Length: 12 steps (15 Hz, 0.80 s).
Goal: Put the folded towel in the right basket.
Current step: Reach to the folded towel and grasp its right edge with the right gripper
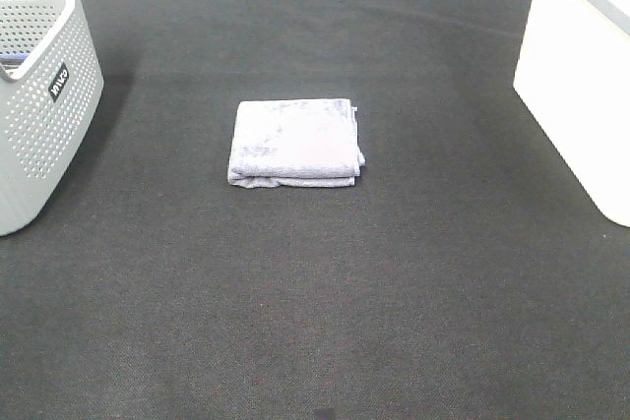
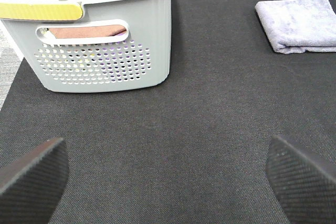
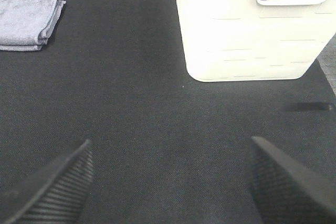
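Observation:
A folded lavender-grey towel (image 1: 294, 142) lies flat on the black mat in the middle of the table. It also shows in the left wrist view (image 2: 297, 24) and in the right wrist view (image 3: 28, 21). The right basket (image 1: 581, 76) is white with solid walls and stands at the right edge; the right wrist view shows its handle side (image 3: 252, 30). My left gripper (image 2: 168, 174) is open and empty, well short of the towel. My right gripper (image 3: 170, 179) is open and empty, in front of the white basket. Neither gripper shows in the exterior high view.
A grey perforated basket (image 1: 39, 95) stands at the left edge; the left wrist view shows cloths and a dark object inside it (image 2: 105, 40). The black mat (image 1: 315, 302) covers the table between the baskets.

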Available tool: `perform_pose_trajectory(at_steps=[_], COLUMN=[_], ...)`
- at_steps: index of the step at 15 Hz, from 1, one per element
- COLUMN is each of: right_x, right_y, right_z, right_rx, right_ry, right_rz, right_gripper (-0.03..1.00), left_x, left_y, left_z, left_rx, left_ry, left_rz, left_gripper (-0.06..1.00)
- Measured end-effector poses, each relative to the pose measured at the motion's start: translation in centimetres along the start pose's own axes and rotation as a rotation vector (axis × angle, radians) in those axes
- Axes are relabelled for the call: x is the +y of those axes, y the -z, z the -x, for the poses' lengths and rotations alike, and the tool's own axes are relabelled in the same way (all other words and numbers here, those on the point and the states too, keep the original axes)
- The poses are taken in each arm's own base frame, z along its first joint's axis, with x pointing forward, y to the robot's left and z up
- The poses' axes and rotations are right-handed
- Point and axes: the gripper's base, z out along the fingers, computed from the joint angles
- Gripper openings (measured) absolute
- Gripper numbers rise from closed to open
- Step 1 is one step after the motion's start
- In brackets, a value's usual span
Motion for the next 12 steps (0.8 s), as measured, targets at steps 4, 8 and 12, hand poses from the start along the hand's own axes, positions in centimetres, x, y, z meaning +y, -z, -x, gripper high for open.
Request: perform_pose_trajectory(at_steps=[4,8,12], right_x=[0.0,0.0,0.0], right_y=[0.0,0.0,0.0], right_z=[0.0,0.0,0.0], right_rx=[0.0,0.0,0.0], right_ry=[0.0,0.0,0.0], right_rz=[0.0,0.0,0.0], right_gripper=[0.75,0.75,0.75], left_x=[0.0,0.0,0.0], left_y=[0.0,0.0,0.0], left_z=[0.0,0.0,0.0], left_rx=[0.0,0.0,0.0], left_ry=[0.0,0.0,0.0], left_rz=[0.0,0.0,0.0], left_gripper=[0.97,0.97,0.97])
